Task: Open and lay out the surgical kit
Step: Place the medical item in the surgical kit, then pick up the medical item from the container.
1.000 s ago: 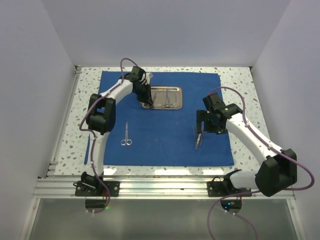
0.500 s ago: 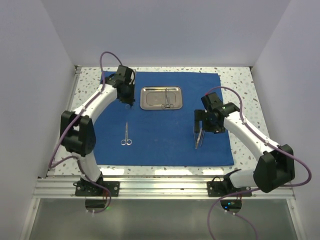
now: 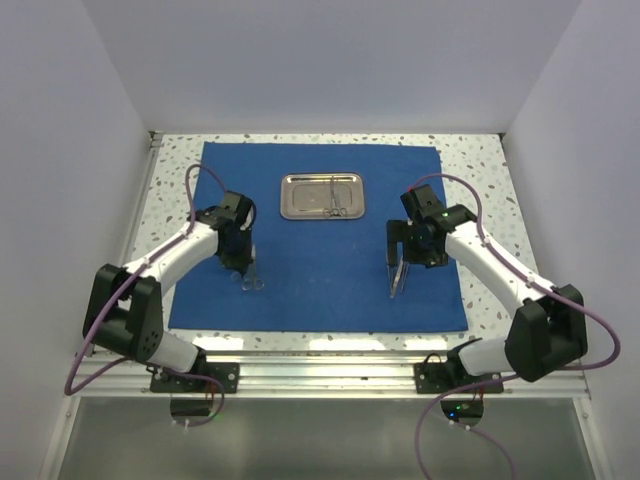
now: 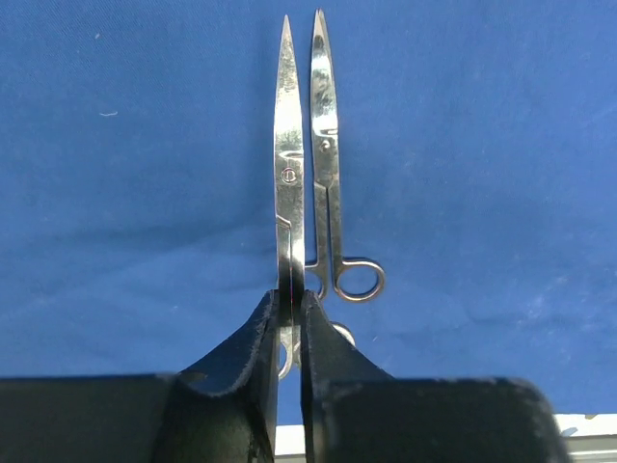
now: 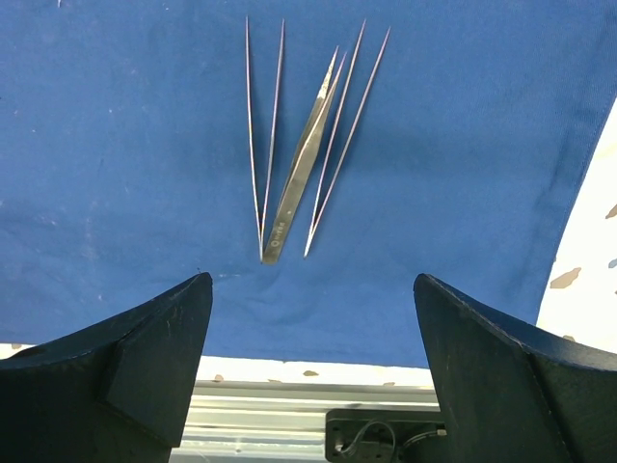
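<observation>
Over the left half of the blue cloth wrap [image 3: 330, 290], the left gripper [image 4: 289, 301] had come away from the steel tray [image 3: 297, 196], where it had been reaching a second before. It now hung low near the cloth's near edge.

- Left jaws were almost closed, pinched on the held scissors [image 4: 288, 145] just ahead of the finger rings, tips pointing away from the wrist.
- Held pair ran parallel to the laid scissors [image 4: 326, 125], just beside them. Could not tell whether it touched the cloth yet.
- Reading: one more instrument lifted out of the tray and brought to its row. Setting it down looked like the step in hand.

The right gripper [image 5: 310, 280] had not shifted. Its jaws were spread wide, holding nothing, above the tweezers [image 5: 304, 164], which lay fanned with two thinner pairs on the right half of the cloth.

The tray sat flat at the far centre of the cloth. Its left half was bare. Slim ring-handled instruments [image 3: 335, 197] remained in the right half, probably forceps, count too small to tell. The layout seemed well along but not finished.
</observation>
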